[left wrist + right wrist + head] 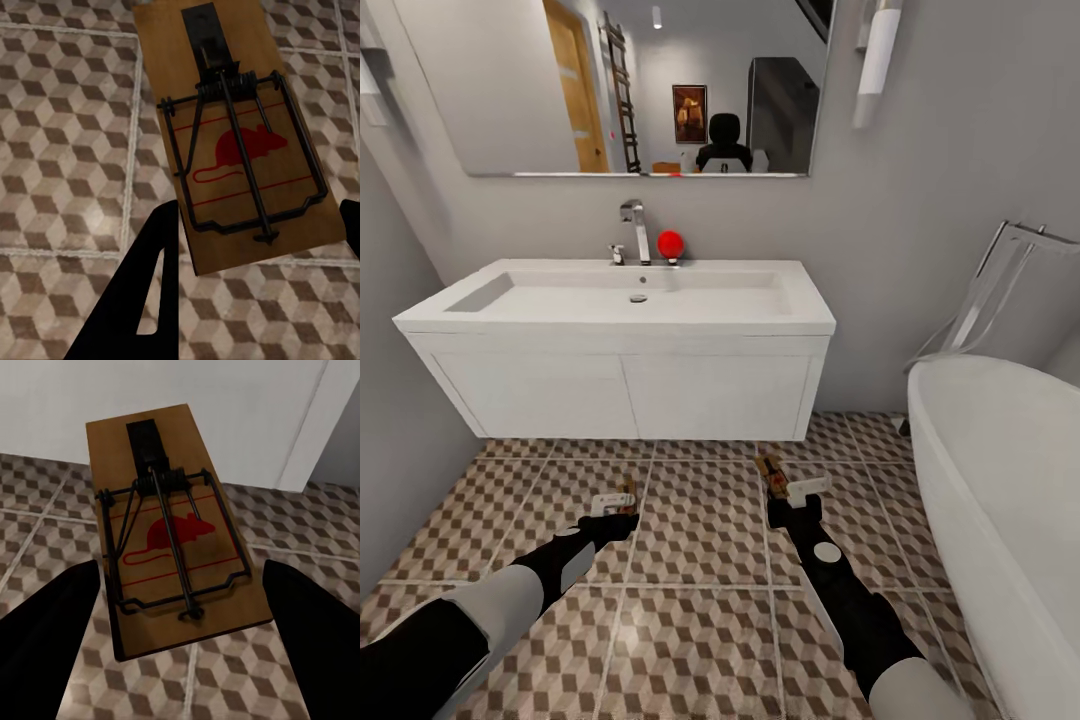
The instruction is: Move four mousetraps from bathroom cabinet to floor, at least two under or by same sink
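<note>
- The robot was at the putting-down step. Each black gripper held one flat brown wooden mousetrap low over the cube-patterned tile floor (pixel 710 560), just in front of the white wall-hung sink (pixel 630 300).
- The left gripper (pixel 616 512) was closed on its trap (pixel 232 142). The right gripper (pixel 792 492) was closed on the other (pixel 180 540).
- Next, I think, both should lower and let go near the sink.
- Each trap had dark wire and a red mouse picture.
</note>
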You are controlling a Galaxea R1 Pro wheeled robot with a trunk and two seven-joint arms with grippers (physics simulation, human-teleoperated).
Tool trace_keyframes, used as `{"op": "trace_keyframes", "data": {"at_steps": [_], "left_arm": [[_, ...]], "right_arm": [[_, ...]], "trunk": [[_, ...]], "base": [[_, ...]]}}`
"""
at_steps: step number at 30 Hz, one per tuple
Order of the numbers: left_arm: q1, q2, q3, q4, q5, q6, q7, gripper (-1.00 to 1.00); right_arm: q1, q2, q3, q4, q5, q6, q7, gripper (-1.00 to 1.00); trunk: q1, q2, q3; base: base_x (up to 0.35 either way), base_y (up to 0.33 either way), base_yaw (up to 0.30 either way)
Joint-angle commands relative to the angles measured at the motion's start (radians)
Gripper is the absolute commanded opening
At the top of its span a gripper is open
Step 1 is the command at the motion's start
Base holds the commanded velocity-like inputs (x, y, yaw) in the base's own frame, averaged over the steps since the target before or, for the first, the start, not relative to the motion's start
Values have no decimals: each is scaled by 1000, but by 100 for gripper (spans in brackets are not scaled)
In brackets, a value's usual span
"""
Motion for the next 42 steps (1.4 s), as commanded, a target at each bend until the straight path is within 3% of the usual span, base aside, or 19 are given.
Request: {"op": "trace_keyframes", "data": {"at_steps": [1,21,31,42], "left_arm": [[-1,0,-8,1,9,-3,-4,-100],[-1,0,-8,-3,9,-3,-3,-100],[-1,4,-7,-98,9,12,5,-100],[-1,1,-6,-191,7,141,10,-100]], "right_arm": [[0,0,3,-1,3,5,-7,-100],[0,0,4,-1,3,5,-7,-100],[-1,0,4,-1,5,5,-7,-100],[0,0,4,-1,5,5,-7,-100]], "trunk": [[4,-8,-6],[80,-148,-100],[119,-218,-147],[161,-295,-199]], "base": [[0,0,0],[0,0,0],[0,0,0],[0,0,0]]}}
